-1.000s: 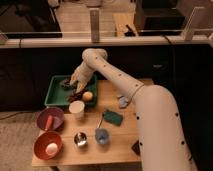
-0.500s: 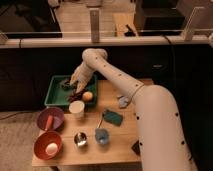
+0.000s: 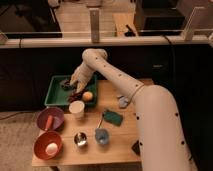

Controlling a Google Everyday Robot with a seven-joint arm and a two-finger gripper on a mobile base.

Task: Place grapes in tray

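- My gripper (image 3: pixel 74 89) sits low over the tray (image 3: pixel 56 98), inside its right half; it stands part open and has hold of nothing
- The grapes (image 3: pixel 75 95) show as a dark clump at the tray's right front, just under the gripper and beside the orange (image 3: pixel 87 96)
- I judge that there is nothing left to release: the bunch already lies in the tray, and I would lift straight up so nothing drags
- The orange, touching or nearly touching the grapes, could get nudged
- Just in front of the tray stands a white cup (image 3: pixel 76 108); a low retreat could clip it
- Further front of the tray on the desk (image 3: pixel 120 145): purple bowl (image 3: pixel 49 119), red bowl (image 3: pixel 48 145), green sponge (image 3: pixel 113 118)
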